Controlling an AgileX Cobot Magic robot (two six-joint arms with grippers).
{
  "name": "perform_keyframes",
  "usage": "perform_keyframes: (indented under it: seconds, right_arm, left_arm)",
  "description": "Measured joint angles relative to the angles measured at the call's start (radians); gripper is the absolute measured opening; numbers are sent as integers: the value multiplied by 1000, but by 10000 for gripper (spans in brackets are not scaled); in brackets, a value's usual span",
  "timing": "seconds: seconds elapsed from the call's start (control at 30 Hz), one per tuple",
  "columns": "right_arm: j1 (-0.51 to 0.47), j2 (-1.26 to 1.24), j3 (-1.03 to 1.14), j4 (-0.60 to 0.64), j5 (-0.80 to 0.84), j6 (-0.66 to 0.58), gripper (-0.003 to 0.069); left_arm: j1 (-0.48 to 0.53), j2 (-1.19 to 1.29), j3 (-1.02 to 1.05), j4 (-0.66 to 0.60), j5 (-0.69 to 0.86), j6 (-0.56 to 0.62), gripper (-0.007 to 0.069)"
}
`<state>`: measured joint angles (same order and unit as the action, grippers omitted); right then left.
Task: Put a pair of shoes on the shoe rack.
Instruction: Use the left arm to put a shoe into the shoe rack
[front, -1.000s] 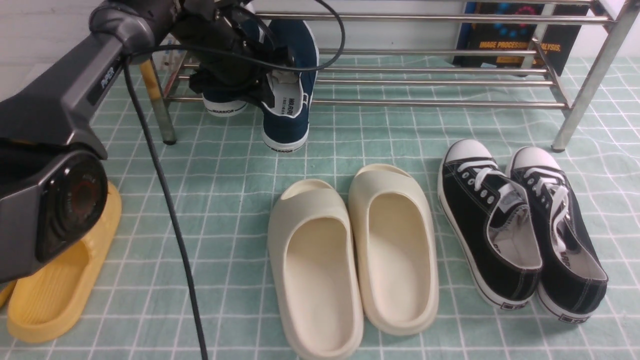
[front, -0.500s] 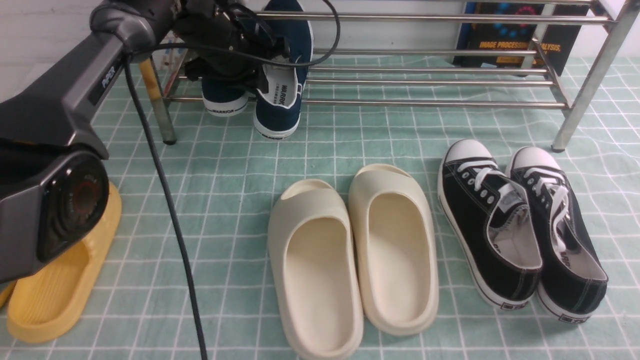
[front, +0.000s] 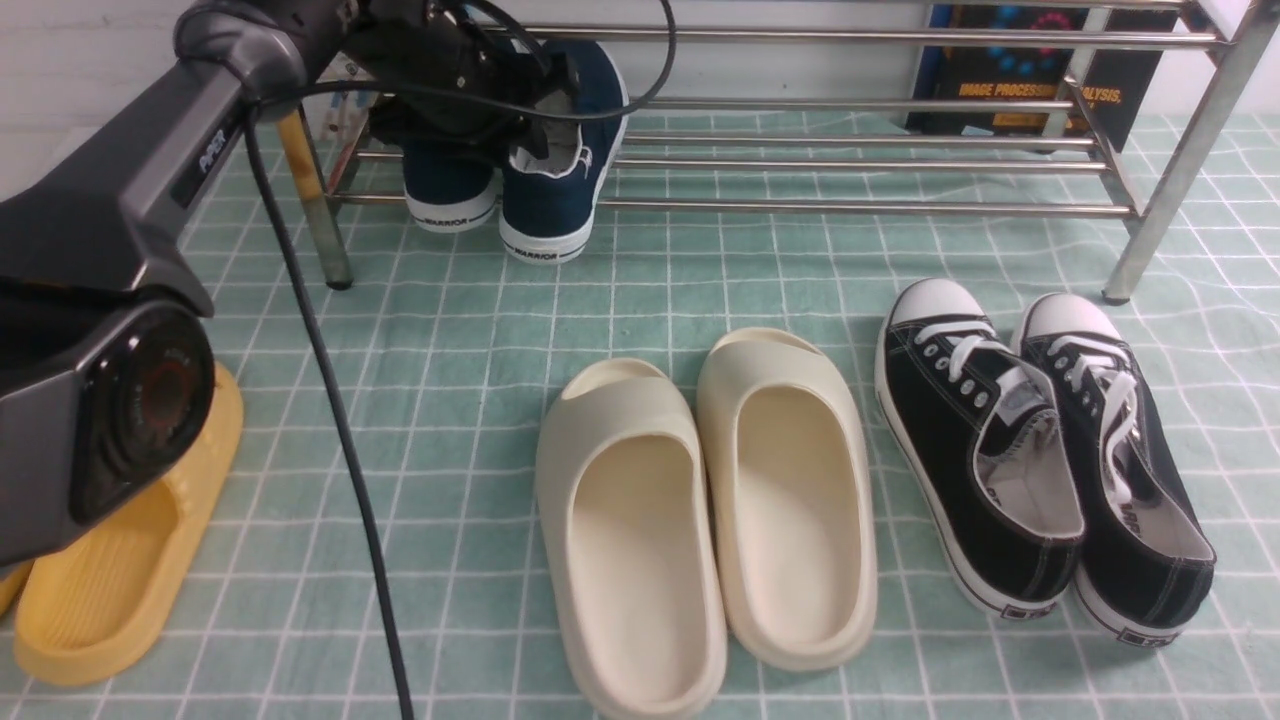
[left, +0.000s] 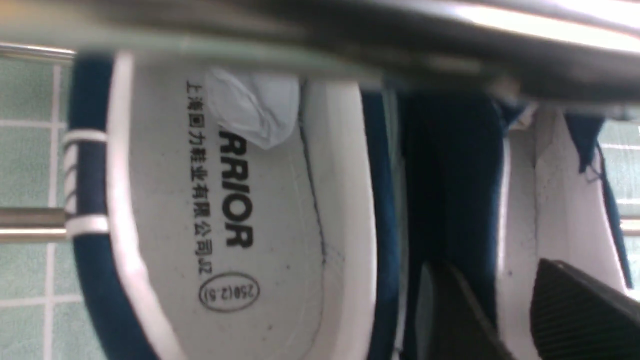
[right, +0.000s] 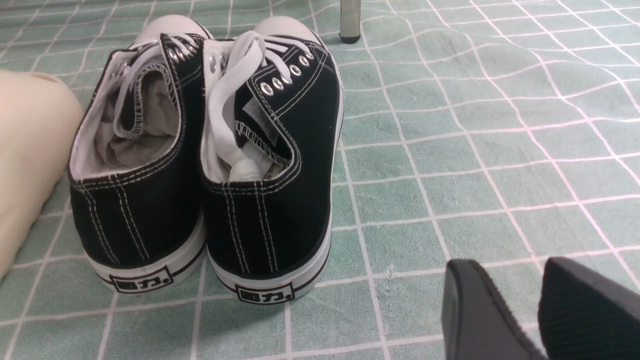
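Note:
Two navy slip-on shoes stand side by side, heels toward me, on the lower bars of the steel shoe rack (front: 860, 208) at its left end: the left shoe (front: 445, 195) and the right shoe (front: 550, 200). My left gripper (front: 522, 135) reaches down over them. In the left wrist view its fingers (left: 575, 310) straddle one shoe's side wall (left: 517, 200), part open; the other shoe's "WARRIOR" insole (left: 240, 210) lies alongside. My right gripper (right: 502, 280) hovers low over the floor cloth, slightly open and empty, and does not show in the front view.
Cream foam slides (front: 700, 500) lie mid-floor and black lace-up sneakers (front: 1040, 450) to their right, close ahead of my right gripper (right: 200, 175). A yellow slide (front: 110, 560) sits under my left arm (front: 100, 300). A book (front: 1040, 80) leans behind the rack.
My left gripper carried the right navy shoe back and down. It went from tilted over the rack's front bar to flat beside the other shoe.

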<state>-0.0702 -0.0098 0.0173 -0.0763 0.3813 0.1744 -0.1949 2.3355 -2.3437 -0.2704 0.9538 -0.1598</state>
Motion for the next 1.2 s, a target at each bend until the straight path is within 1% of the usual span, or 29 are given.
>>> perform_keyframes:
  seconds: [0.07,0.23,0.33,0.37,0.43,0.47,0.5,0.53,0.57,0.7,0.8,0.93,1.03,1.17,1.2]
  right_arm:
    - [0,0,0,0,0,0,239]
    - [0,0,0,0,0,0,239]
    - [0,0,0,0,0,0,239]
    - [0,0,0,0,0,0,239]
    - [0,0,0,0,0,0,239]
    - [0,0,0,0,0,0,239]
    - [0,0,0,0,0,0,239]
    - [0,0,0,0,0,0,239]
    - [0,0,0,0,0,0,239]
    - [0,0,0,0,0,0,239]
    - [0,0,0,0,0,0,239]
    - [0,0,0,0,0,0,239]
    - [0,0,0,0,0,0,239]
    - [0,0,0,0,0,0,239]
    - [0,0,0,0,0,0,239]
  left_arm:
    - [0,-10,-11,10,29,0,286]
    - [0,-45,-52,56,111,0,287]
    - [0,-78,-80,91,188,0,255]
    - [0,-80,-80,91,193,0,255]
    - [0,-107,-92,109,260,3,195]
    - [0,-111,-92,109,269,5,190]
    - [-1,-127,-92,111,287,19,147]
    - [-3,-129,-92,113,291,21,135]
    - [-8,-141,-92,116,299,33,94]
    - [-41,-163,-88,122,299,42,-13]
    - [-62,-170,-61,123,299,44,-13]
    - [-92,-170,75,148,298,49,-13]
    - [-93,-169,165,183,298,49,-13]
    - [-92,-157,211,203,282,49,-13]
    - [-92,-141,218,203,254,49,-13]
